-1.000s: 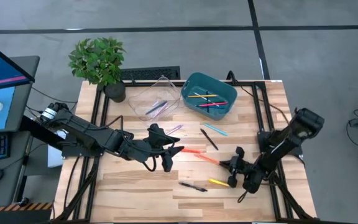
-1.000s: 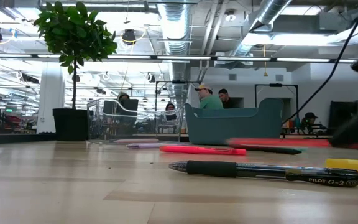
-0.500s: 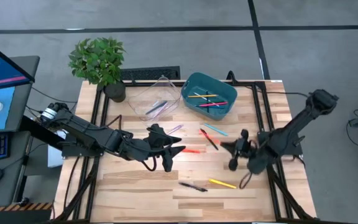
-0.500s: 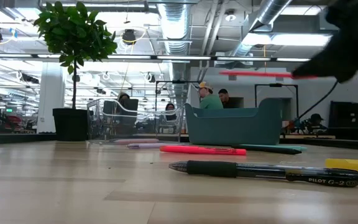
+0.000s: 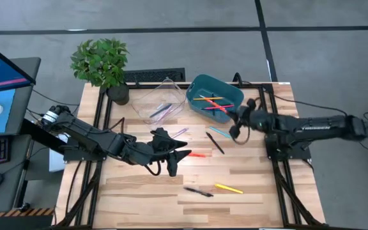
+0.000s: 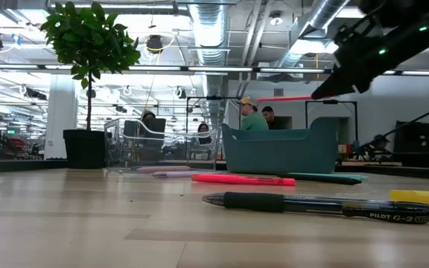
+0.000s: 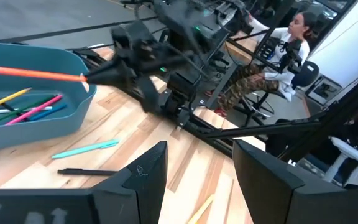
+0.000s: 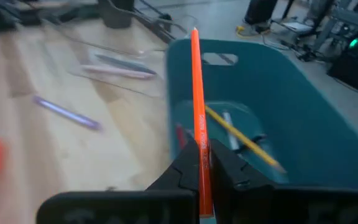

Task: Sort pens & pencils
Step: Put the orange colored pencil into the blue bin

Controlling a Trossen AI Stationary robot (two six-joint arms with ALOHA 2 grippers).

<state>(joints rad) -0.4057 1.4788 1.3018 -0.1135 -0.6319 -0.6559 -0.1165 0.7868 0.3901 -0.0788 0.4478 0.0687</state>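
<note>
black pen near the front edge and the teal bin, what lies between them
In the high view, a black pen and a light blue pen lie on bare wood between them.

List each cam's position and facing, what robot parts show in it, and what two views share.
High: above the table, straight down; both arms, right pincer by the teal bin.
Low: table height, level across; black pen nearest, one arm at upper right.
Left wrist: on the left arm, past its own open pincer toward the right arm.
Right wrist: on the right arm, over the bin; pincer shut on orange pencil.
Shared: left wrist and right wrist views both show the orange pencil and the bin.
</note>
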